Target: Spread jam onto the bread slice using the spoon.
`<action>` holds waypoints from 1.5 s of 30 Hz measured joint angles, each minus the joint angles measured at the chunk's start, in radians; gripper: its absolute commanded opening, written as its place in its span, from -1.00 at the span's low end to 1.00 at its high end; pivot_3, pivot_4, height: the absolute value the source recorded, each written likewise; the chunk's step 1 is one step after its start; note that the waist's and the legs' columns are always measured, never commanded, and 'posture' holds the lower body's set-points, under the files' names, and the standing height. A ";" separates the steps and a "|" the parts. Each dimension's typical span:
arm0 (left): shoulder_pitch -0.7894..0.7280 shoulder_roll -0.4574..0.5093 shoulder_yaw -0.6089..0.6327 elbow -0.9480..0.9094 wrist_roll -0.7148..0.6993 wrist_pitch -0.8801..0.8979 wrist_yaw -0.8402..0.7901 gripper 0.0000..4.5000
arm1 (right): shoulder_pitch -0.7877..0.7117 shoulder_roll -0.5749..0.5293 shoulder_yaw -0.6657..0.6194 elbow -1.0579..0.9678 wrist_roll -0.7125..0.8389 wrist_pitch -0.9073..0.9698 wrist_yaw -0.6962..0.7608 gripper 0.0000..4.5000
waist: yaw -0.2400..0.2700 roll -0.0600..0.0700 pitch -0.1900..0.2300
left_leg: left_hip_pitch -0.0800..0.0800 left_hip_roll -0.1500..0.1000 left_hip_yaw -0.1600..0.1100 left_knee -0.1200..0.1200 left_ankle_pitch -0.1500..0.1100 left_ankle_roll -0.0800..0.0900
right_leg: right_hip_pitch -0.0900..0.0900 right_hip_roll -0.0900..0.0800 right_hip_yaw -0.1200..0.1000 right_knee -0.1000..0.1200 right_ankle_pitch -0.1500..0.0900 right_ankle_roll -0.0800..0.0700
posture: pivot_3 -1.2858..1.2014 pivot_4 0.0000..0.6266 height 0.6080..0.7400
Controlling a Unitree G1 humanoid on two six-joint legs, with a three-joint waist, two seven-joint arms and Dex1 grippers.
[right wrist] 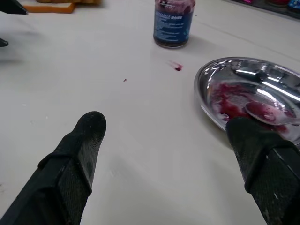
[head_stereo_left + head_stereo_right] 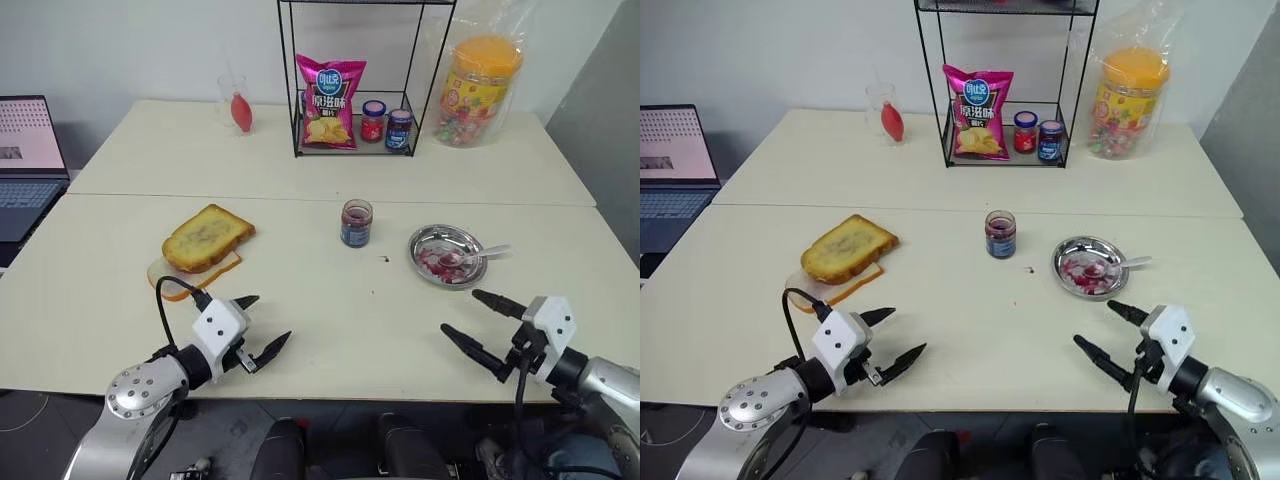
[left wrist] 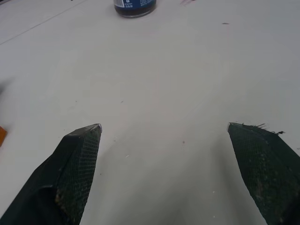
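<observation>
The bread slice [image 2: 207, 237], thick and golden with a brown crust, lies left of centre on the table, resting partly on a paler slice [image 2: 170, 280]. The open jam jar [image 2: 356, 222] stands mid-table, also seen in the right wrist view [image 1: 173, 21]. A silver spoon [image 2: 472, 255] with a stained bowl lies in a round metal dish [image 2: 425, 242] smeared with jam, right of the jar. My left gripper [image 2: 262, 325] hovers open near the front edge, below the bread. My right gripper [image 2: 472, 318] hovers open just in front of the dish.
A wire rack [image 2: 300, 120] at the back holds a pink chip bag [image 2: 330, 100] and two small lidded jars [image 2: 386, 124]. A candy tub [image 2: 480, 85] stands back right, a glass [image 2: 235, 105] back left. A laptop [image 2: 30, 160] sits far left. A jam drip [image 1: 177, 67] marks the table.
</observation>
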 measured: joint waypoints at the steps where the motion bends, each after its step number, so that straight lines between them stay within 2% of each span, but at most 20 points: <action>1: 0.000 0.000 0.000 -0.001 -0.002 0.000 -0.001 1.00 | 0.000 0.000 0.001 0.000 -0.001 0.000 0.000 0.99 | 0.000 0.000 0.000 | 0.000 0.000 0.000 0.000 0.000 0.000 | 0.000 0.000 0.000 0.000 0.000 0.000 | 0.03 -0.52 1.00; 16: 0.023 -0.009 0.001 -0.023 -0.007 0.003 0.016 1.00 | -0.065 -0.004 0.046 -0.010 -0.014 0.042 -0.004 0.99 | 0.000 0.000 0.000 | 0.000 0.000 0.000 0.000 -0.001 -0.001 | 0.000 0.000 0.000 -0.001 0.000 0.000 | 0.03 -0.52 1.00; 21: 0.015 -0.091 0.078 -0.020 -0.065 -0.037 0.053 1.00 | -0.116 -0.006 0.062 -0.034 -0.013 0.066 -0.009 0.99 | 0.000 0.000 0.000 | 0.000 0.000 0.000 0.000 -0.001 -0.001 | 0.000 0.000 0.000 0.000 0.000 0.000 | 0.03 -0.52 1.00; 26: -0.048 -0.169 0.201 0.029 -0.076 -0.065 0.177 1.00 | -0.183 -0.006 0.091 -0.042 -0.010 0.106 -0.018 0.99 | 0.001 0.000 0.000 | 0.000 0.000 0.000 0.000 -0.001 -0.001 | 0.000 0.000 0.000 0.000 0.000 0.000 | 0.03 -0.52 1.00; 28: -0.114 -0.209 0.266 0.071 -0.120 -0.021 0.256 1.00 | -0.238 -0.006 0.110 -0.043 0.000 0.133 -0.020 0.99 | 0.001 0.000 0.000 | 0.000 0.000 0.000 0.001 -0.001 -0.001 | 0.000 0.001 -0.001 0.000 0.001 0.001 | 0.03 -0.52 1.00; 32: -0.284 -0.219 0.402 0.202 -0.226 0.133 0.389 1.00 | -0.370 -0.006 0.169 -0.049 0.023 0.215 -0.024 0.99 | 0.000 -0.001 0.000 | 0.000 0.000 -0.001 0.001 -0.001 -0.001 | 0.000 0.003 -0.001 0.001 0.002 0.003 | 0.03 -0.52 1.00; 33: -0.286 -0.221 0.410 0.217 -0.245 0.160 0.408 1.00 | -0.381 -0.006 0.176 -0.054 0.026 0.237 -0.026 0.99 | 0.000 -0.001 0.000 | -0.001 0.000 -0.001 0.001 -0.001 -0.002 | 0.000 0.003 0.000 -0.001 0.004 0.009 | 0.03 -0.52 1.00; 37: -0.395 -0.231 0.430 0.302 -0.292 0.279 0.504 1.00 | -0.539 -0.005 0.209 -0.060 0.090 0.388 -0.050 0.99 | 0.001 -0.002 0.000 | -0.001 0.000 -0.002 0.001 -0.002 -0.003 | 0.000 0.003 -0.002 0.000 0.004 0.009 | 0.03 -0.52 1.00; 45: -0.478 -0.246 0.442 0.414 -0.304 0.402 0.591 1.00 | -0.598 -0.009 0.224 -0.060 0.121 0.491 -0.051 0.99 | 0.001 -0.003 0.000 | -0.001 0.000 -0.002 0.001 -0.002 -0.003 | 0.000 0.003 -0.002 0.000 0.004 0.009 | 0.03 -0.52 1.00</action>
